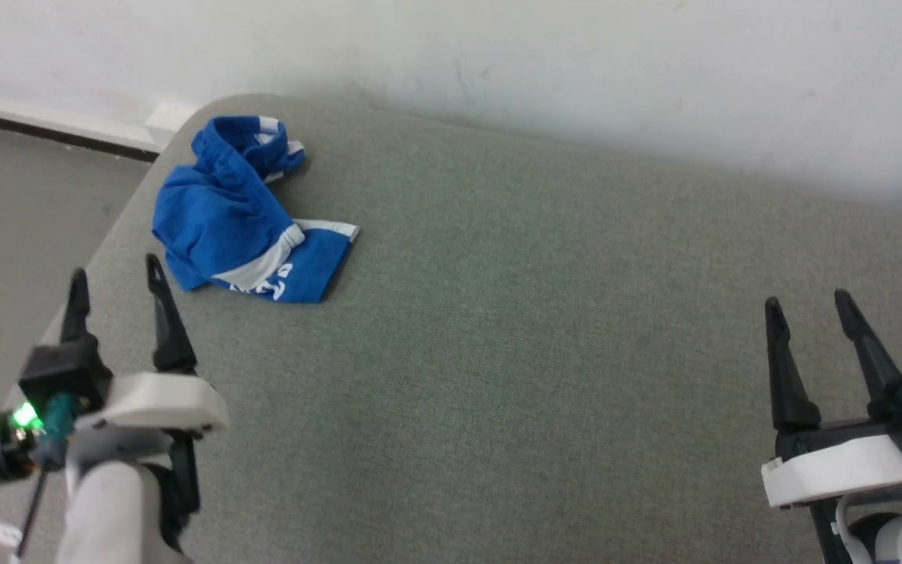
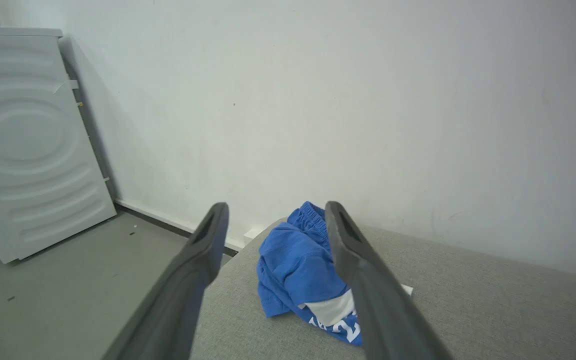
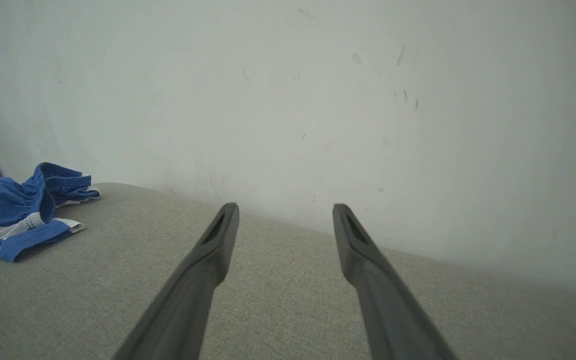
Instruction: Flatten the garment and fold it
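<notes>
Crumpled bright blue fabric shorts (image 1: 224, 211), white hem bands, on far left corner of grey fabric-covered desk (image 1: 498, 352). Left hand (image 1: 116, 268) near shorts, right hand (image 1: 806, 298) well apart; both spread wide, empty.

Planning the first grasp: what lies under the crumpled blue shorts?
The shorts rest on the grey fabric surface; anything beneath their bunched folds is hidden.

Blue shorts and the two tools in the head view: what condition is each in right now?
blue shorts: crumpled in a heap, neither flattened nor folded, near the far left corner of the grey surface.
left tool: open, holding nothing, just short of the shorts.
right tool: open, holding nothing, well away from the shorts.
</notes>
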You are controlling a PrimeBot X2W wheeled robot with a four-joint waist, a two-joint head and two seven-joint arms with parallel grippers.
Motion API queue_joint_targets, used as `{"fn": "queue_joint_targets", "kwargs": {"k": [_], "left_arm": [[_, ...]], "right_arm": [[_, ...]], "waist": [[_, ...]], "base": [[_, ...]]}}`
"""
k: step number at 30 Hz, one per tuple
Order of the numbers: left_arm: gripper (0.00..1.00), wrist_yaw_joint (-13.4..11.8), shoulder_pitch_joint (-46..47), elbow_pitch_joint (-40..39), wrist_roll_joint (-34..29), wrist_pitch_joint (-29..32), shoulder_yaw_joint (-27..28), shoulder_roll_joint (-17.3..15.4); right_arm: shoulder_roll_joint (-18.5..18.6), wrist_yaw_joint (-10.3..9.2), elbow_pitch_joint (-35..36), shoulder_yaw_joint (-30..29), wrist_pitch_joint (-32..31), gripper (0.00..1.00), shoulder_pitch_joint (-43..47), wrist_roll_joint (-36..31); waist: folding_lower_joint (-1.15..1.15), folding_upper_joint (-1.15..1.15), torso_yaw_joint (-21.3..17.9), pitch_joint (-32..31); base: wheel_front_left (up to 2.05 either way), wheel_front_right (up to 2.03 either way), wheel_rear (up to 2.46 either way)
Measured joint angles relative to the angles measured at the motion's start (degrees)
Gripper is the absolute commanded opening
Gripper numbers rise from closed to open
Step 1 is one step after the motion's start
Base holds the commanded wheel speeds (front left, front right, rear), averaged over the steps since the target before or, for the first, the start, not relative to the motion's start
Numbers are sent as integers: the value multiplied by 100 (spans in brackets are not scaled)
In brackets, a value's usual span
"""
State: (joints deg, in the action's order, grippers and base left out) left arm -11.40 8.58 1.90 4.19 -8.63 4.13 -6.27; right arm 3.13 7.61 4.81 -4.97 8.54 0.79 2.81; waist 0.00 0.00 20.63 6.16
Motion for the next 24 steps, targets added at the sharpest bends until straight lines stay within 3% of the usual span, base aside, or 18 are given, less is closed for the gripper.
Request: {"fn": "queue_joint_targets", "kwargs": {"k": [9,17,24], "left_arm": [[100,750,1630,1555,413,-33,235,-677],[100,1443,2950,2781,448,1062,-256,-1141],[100,1688,3649,3776,675,2470,-675,-1473]], "right_arm": [[-3,0,240,-180,115,100,-427,-290],[36,0,374,-201,213,100,-730,-345],[53,0,471,-189,280,100,-989,-380]], "waist": [[1,0,-51,715],[2,0,-132,1400],[1,0,-279,1890]], "base": [[0,0,0],[0,0,0],[0,0,0]]}}
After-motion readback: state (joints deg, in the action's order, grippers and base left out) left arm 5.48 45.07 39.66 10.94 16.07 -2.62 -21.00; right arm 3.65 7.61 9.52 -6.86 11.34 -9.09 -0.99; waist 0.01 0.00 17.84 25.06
